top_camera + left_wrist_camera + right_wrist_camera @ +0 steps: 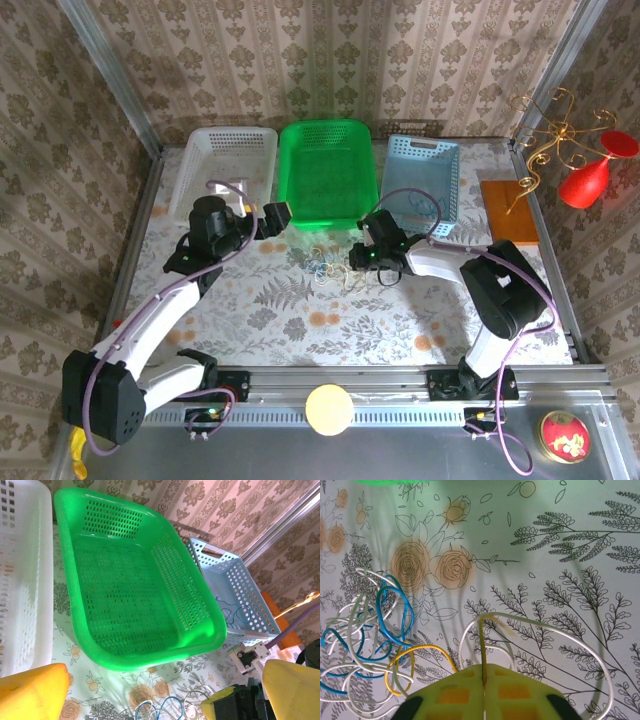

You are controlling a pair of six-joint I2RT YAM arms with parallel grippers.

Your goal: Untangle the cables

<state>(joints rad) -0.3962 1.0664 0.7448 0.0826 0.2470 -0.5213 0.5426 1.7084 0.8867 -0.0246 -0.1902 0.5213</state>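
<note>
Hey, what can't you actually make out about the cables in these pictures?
Top view: the cables are too small to trace single strands.
Right wrist view: the cables run off the left and bottom edges; the shut right gripper hides part of the pinched strand.
Left wrist view: the bottom edge cuts off most of the cables.

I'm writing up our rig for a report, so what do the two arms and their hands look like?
The left arm and right arm have white links with bulky black joints, and a purple cable runs along each. The left hand and right hand have blocky yellow fingers; the right one's show square recesses.
</note>
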